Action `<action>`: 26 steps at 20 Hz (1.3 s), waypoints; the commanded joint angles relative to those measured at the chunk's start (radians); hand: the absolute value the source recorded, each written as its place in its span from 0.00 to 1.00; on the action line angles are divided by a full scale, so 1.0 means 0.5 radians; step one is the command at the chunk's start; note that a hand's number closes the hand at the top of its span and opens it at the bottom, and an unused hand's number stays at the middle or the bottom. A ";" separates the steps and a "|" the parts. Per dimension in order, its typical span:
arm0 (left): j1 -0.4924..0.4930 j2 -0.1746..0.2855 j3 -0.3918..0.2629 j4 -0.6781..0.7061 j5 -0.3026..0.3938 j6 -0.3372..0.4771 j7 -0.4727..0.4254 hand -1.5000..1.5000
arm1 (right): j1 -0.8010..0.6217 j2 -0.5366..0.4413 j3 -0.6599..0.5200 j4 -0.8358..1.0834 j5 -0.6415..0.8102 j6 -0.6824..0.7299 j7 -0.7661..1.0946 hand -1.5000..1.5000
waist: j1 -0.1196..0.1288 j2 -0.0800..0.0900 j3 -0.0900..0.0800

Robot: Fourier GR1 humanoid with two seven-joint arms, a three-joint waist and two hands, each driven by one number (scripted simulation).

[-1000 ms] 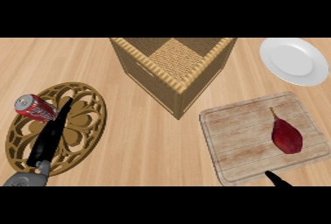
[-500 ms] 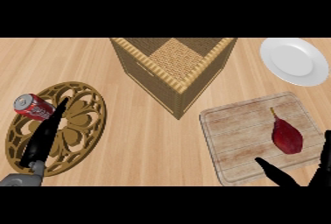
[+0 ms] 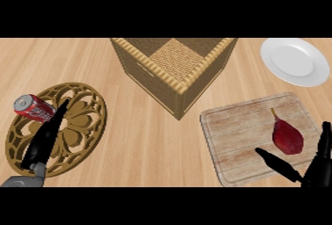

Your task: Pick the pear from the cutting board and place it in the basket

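A dark red pear with a thin stem lies on the right part of the pale wooden cutting board. The tall wicker basket stands at the top centre, its mouth showing. My right hand rises from the lower right corner, open, with the thumb stretched left over the board's near edge and straight fingers just right of the pear, not touching it. My left hand rests open at the lower left, fingers pointing up over the trivet.
A carved round wooden trivet lies at the left, with a red soda can standing upright at its upper left rim. A white plate sits at the top right. Bare wood lies between trivet and board.
My right hand has come up from the lower edge, first only a fingertip, now thumb and fingers flanking the pear's near side. The left hand has barely moved.
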 commanded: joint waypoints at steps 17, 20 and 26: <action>0.051 -0.051 0.186 0.034 -0.081 -0.174 -0.019 0.50 | -0.358 -0.047 -0.058 0.643 -0.119 0.081 -0.237 1.00 | 0.008 0.014 -0.008; -0.025 -0.145 0.120 -0.005 -0.159 -0.108 0.124 0.50 | -0.398 -0.006 0.024 0.592 -0.131 0.134 -0.257 1.00 | 0.004 0.013 -0.008; 0.111 -0.178 0.093 -0.130 -0.163 -0.139 0.119 0.50 | -0.448 0.011 0.093 0.628 -0.132 0.179 -0.365 1.00 | 0.012 0.011 -0.008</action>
